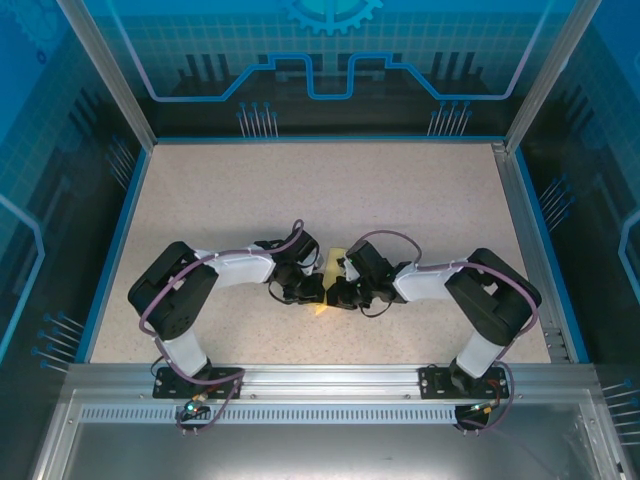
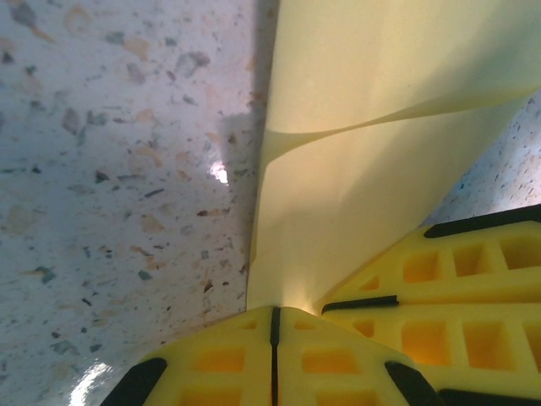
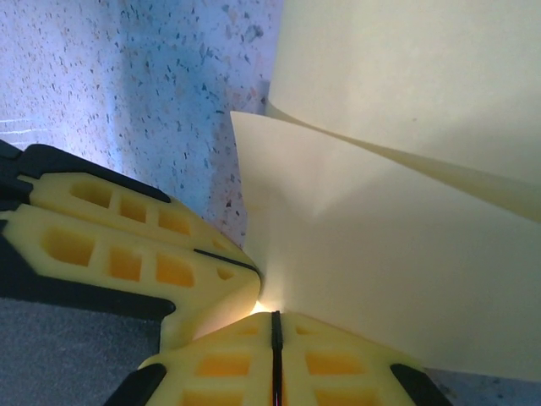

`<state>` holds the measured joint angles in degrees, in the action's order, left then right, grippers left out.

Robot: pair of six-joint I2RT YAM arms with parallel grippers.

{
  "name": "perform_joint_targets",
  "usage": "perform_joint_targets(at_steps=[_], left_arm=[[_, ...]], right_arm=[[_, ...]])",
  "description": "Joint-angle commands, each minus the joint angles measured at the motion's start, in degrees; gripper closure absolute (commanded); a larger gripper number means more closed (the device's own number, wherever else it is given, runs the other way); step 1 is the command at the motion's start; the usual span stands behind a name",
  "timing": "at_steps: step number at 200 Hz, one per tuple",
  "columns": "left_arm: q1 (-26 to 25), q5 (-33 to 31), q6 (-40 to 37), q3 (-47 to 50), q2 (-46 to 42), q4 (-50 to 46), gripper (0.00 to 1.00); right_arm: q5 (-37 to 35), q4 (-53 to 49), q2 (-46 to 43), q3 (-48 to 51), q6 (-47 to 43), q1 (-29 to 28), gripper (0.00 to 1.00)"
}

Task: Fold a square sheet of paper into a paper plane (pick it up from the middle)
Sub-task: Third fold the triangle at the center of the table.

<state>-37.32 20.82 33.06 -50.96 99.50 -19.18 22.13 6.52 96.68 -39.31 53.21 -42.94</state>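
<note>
Paper [image 1: 335,263], pale yellow, is over the middle of the counter [image 1: 300,190], a little toward the counter's near edge. It is held there by both tools. The left tool [image 1: 310,290] reaches in from the counter's left side. In its own wrist view its fingers are pressed together on the sheet's lower edge [image 2: 275,315]. The right tool [image 1: 340,293] reaches in from the counter's right side and pinches the same edge [image 3: 275,326]. Each wrist view also shows the other tool clamped just beside its own, so their tips almost touch.

The step in hand looks like an early fold. In both wrist views the paper [image 2: 355,169] shows two layers, a loose flap bowed over a second surface, with no sharp crease. Nothing pointed or winged has formed. Whether the sheet touches the counter cannot be told.

The next move likely calls for one tool to keep its pinch as an anchor. The other would let go and lay the flap flat on the counter. It would then press along the fold line without tearing or skewing the thin sheet.

Count: one paper, two tools, one counter.
</note>
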Motion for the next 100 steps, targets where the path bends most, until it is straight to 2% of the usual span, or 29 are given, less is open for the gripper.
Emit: perform_joint_targets(at_steps=[1,53,100], left_arm=[[0.32,-3.56,-0.71,0.38,1.95,-2.56,0.91],[0.32,-3.85,-1.06,0.41,2.09,-2.8,0.91],[0.32,-3.85,-1.21,0.33,2.2,-2.89,0.91]], right_arm=[[-0.9,-0.89,2.85,-1.54,-0.02,-1.24,0.91],[-5.05,-4.39,4.59,-0.13,0.87,-0.96,0.92],[-2.59,-1.28,-0.19,-0.2,0.97,1.15,0.91]])
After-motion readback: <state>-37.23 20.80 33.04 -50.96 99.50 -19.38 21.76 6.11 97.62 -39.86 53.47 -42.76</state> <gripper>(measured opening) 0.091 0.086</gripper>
